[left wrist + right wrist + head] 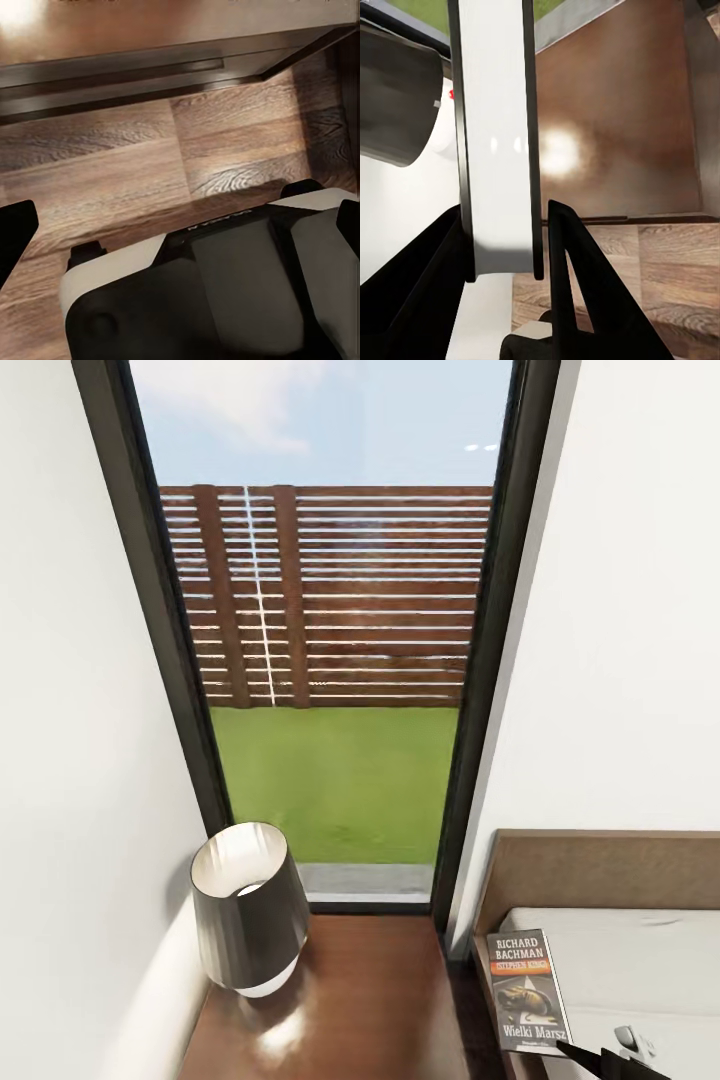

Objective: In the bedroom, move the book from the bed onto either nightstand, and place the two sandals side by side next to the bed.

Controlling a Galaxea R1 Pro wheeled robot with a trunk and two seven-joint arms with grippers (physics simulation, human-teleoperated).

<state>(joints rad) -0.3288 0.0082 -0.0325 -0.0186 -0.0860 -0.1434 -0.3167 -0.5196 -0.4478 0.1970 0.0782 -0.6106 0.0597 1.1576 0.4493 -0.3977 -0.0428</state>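
The book (527, 990), dark-covered with "RICHARD BACHMAN" lettering, hangs over the gap between the bed (640, 960) and the nightstand (370, 1010). My right gripper (603, 1060) is shut on its lower end. In the right wrist view the book (499, 150) shows edge-on, white pages between dark covers, clamped by both black fingers (577, 277), with the glossy nightstand top (615, 135) beneath. My left gripper (180, 225) stands open and empty low over the wood floor (112, 172), facing the nightstand's front (150, 75). The sandals are out of view.
A dark lamp (248, 910) with a white inside stands on the nightstand's left part, against the white wall. Behind it is a tall dark-framed window (330, 660) showing fence and grass. The brown headboard (600, 870) meets the right wall.
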